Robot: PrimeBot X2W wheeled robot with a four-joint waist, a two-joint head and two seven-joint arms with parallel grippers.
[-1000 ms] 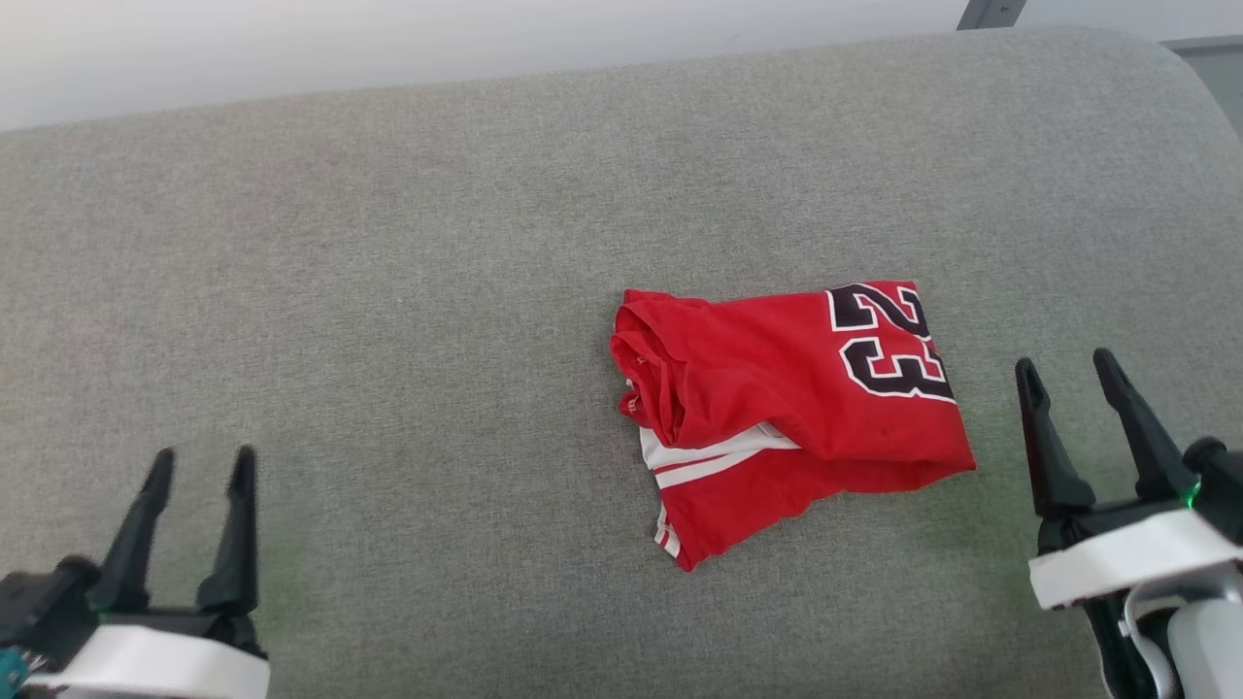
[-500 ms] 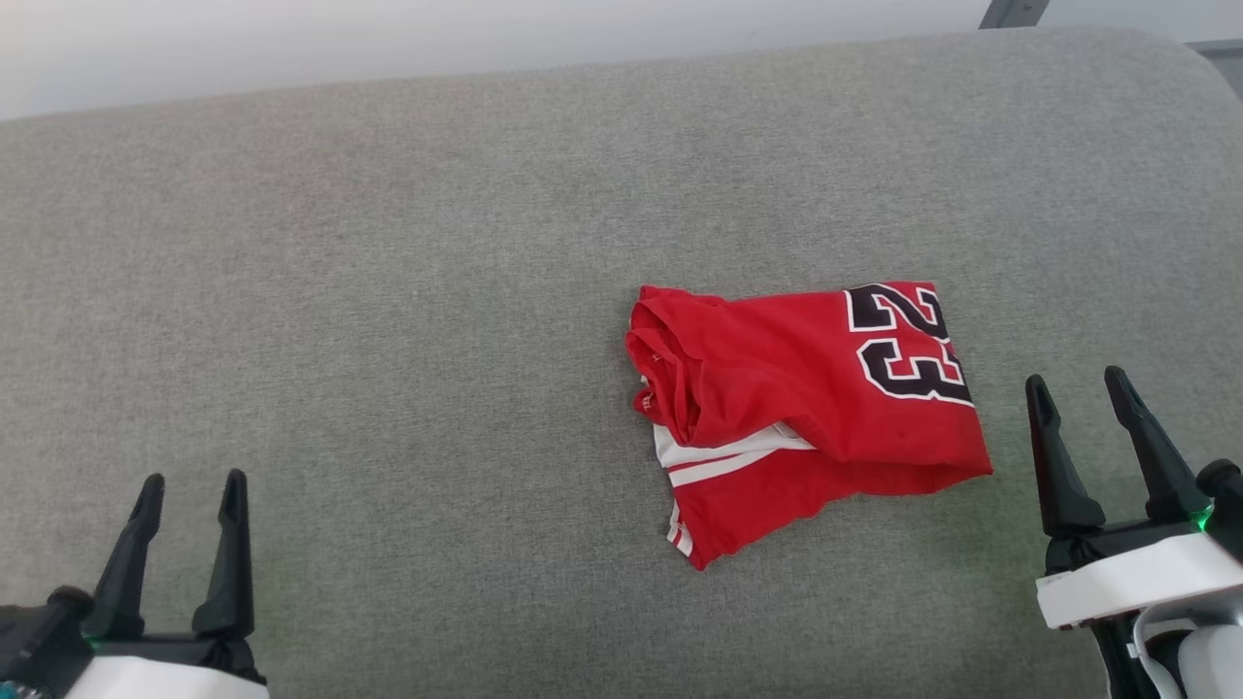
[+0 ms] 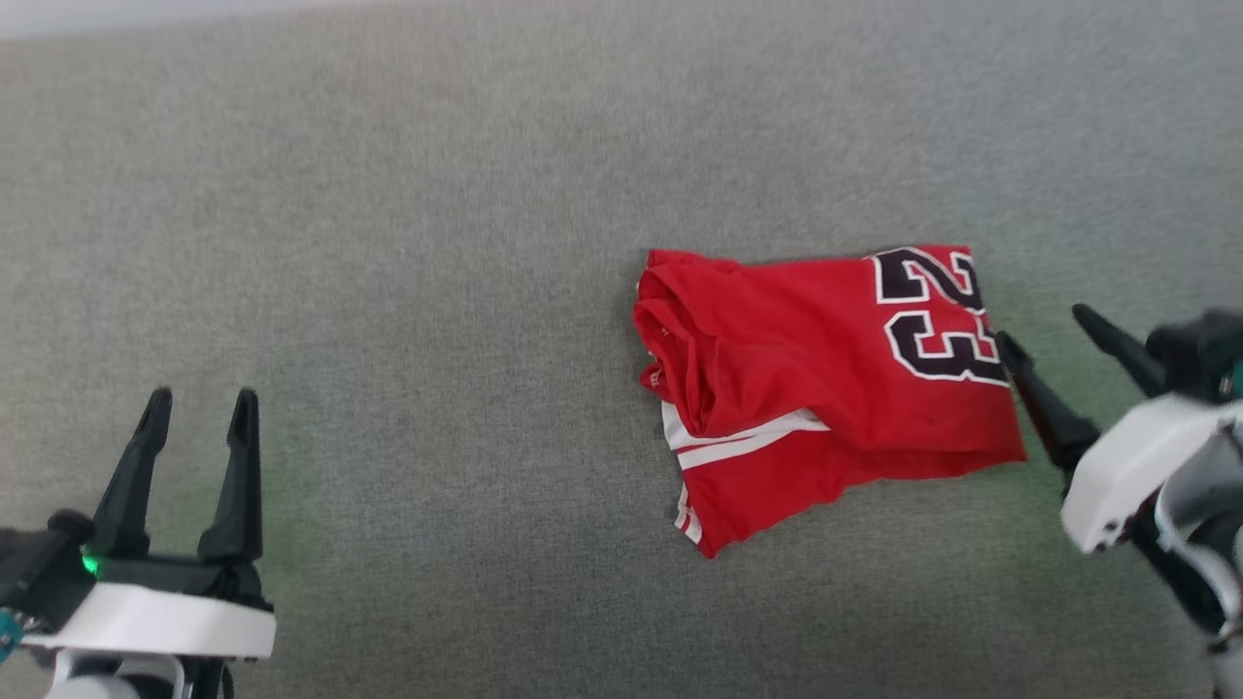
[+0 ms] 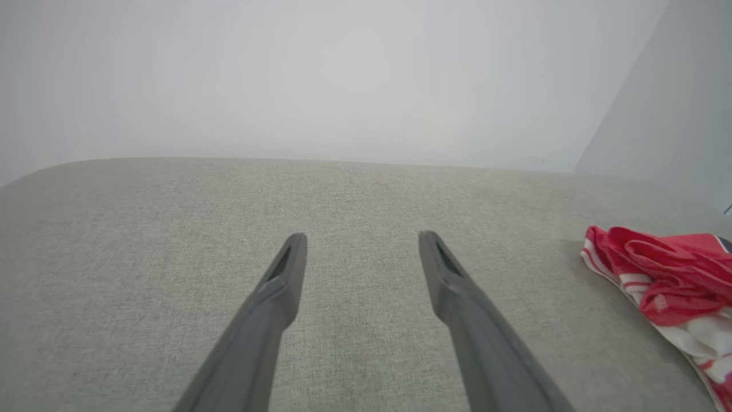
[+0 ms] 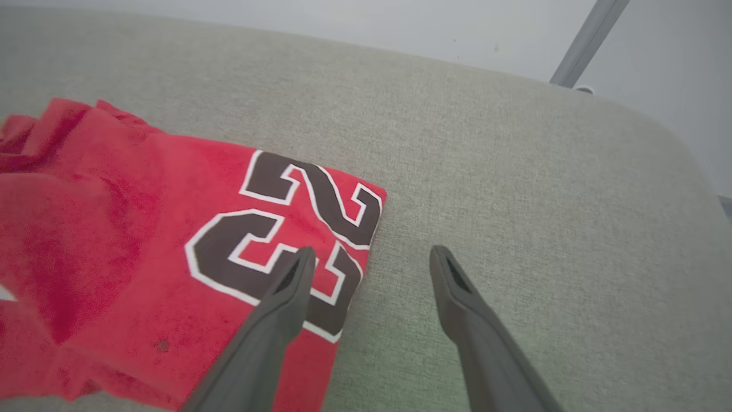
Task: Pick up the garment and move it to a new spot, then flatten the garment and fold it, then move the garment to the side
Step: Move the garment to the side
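Head view: we see the garment (image 3: 816,388) lying on a grey fabric-covered surface (image 3: 388,243), right of the middle. It is a loosely folded red bundle, with a black number 23 (image 3: 937,316) outlined in white at its far right corner. White stripe trim (image 3: 738,442) shows along its near left side, and the left end is bunched into thick folds.

The left fingers (image 3: 236,476) stand at the lower left, spread wide with nothing between them, well apart from the garment. The right fingers (image 3: 1044,403) come in from the right edge, tilted towards the shirt. They are also spread wide, and the nearer tip is just beside the garment's right edge by the 3. This part of the view is blurred, so we cannot tell whether it touches the cloth.

In the left wrist view, the left fingers (image 4: 274,303) point out over bare grey fabric towards a pale wall (image 4: 343,74). The garment (image 4: 657,274) sits at the right edge.

In the right wrist view, the right fingers (image 5: 280,303) straddle the garment's edge. One lies over the lower part of the number 23 (image 5: 286,229) and the other over bare fabric, with nothing gripped. The garment (image 5: 114,229) spreads across the left half, and a grey metal pole (image 5: 589,40) rises beyond the far rim.
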